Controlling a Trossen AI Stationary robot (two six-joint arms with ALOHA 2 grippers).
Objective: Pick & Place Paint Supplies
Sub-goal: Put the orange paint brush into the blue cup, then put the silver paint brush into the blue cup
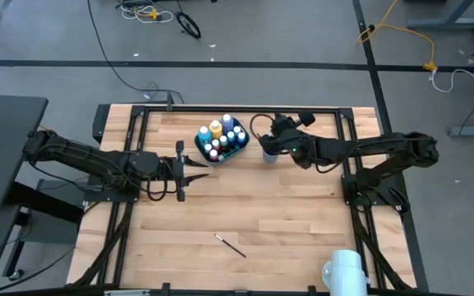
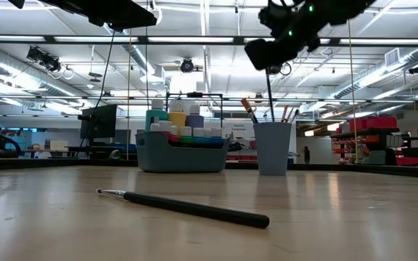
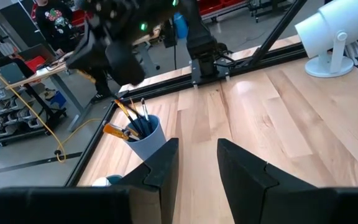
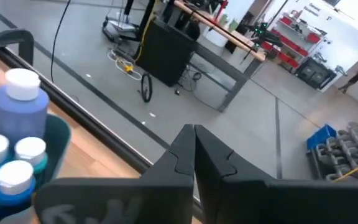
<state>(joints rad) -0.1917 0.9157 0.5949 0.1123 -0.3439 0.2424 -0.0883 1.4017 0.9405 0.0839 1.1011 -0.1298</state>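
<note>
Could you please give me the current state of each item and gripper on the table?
Teal bin: upright, packed with paint bottles.
Paint bottles: upright in the bin, white caps on.
Blue cup: upright, brushes standing in it.
Brushes in cup: bristles up.
Loose paintbrush: flat on the table, untouched.
Left gripper: open, empty, beside the bin.
Right gripper: shut, empty, above the cup.

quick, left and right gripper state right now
Left gripper: open, holding nothing, above the table beside the teal bin.
Right gripper: shut, holding nothing, above the blue cup.
</note>
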